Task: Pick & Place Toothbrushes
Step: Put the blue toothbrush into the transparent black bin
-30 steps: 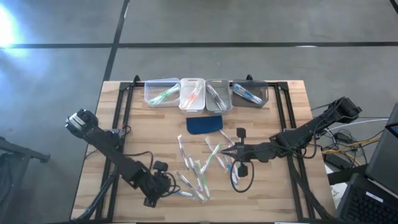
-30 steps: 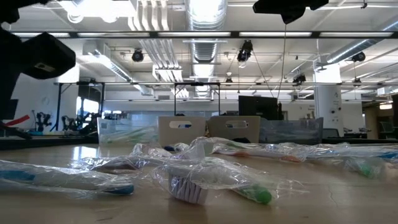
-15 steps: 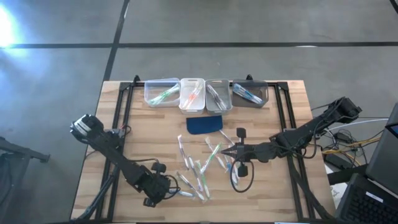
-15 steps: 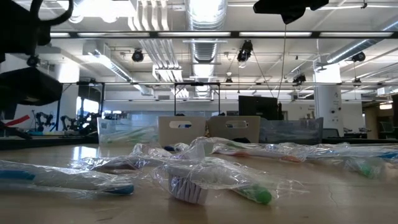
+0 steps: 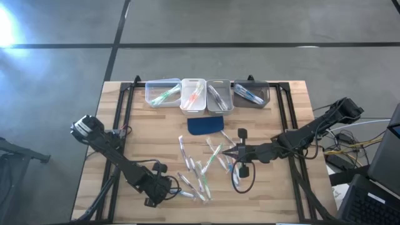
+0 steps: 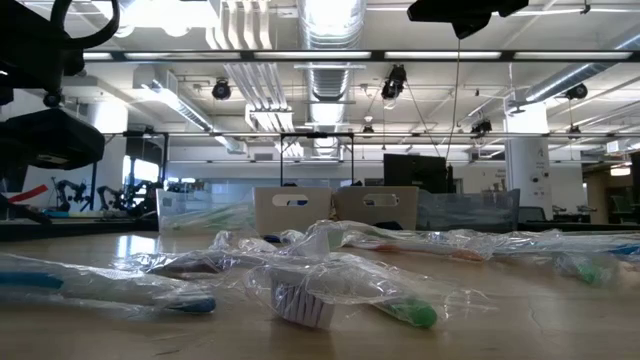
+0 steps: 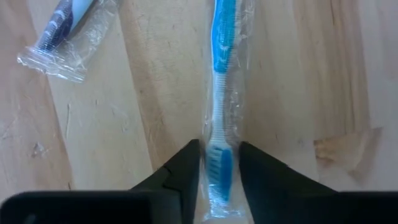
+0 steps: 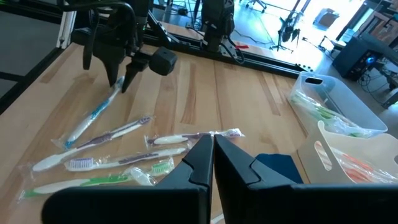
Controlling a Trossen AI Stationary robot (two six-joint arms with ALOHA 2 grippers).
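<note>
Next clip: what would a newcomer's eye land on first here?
Probably the scatter of clear-wrapped toothbrushes on the middle of the wooden table, below a dark blue rounded pad. Next, the row of four small bins along the far edge, each already holding brushes. Then the left gripper, its dark fingers on either side of the head of a blue wrapped toothbrush, near the table's front edge.

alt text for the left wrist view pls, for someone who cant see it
The left gripper is down on the wooden table, its two dark fingers either side of the head of a plastic-wrapped blue toothbrush. A second wrapped toothbrush lies apart near a corner of the picture.
</note>
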